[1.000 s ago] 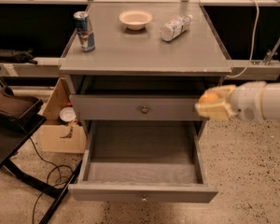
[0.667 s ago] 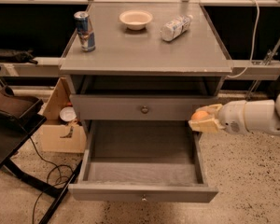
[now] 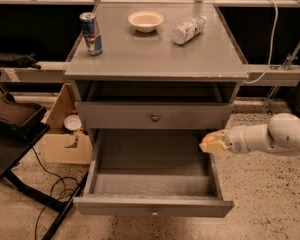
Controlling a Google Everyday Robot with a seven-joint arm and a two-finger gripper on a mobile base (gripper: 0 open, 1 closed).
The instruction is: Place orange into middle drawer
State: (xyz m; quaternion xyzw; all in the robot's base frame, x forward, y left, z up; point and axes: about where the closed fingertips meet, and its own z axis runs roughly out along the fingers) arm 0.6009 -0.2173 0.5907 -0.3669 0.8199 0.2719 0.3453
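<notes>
— Over the past second we watch the end effector (image 3: 213,143) swing left and lower, off the closed drawer front (image 3: 154,117) and down to the open middle drawer (image 3: 155,159).

— Delivery looks close, we judge. Its fingers are clamped around the orange (image 3: 208,139), which hangs at the drawer's right wall, not yet over the floor.

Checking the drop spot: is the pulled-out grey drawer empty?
Empty: grey drawer floor bare; gripper holds round orange fruit at its right wall.

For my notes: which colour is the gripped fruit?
The fruit is orange, camera view; gripper at the middle drawer's right wall.
</notes>
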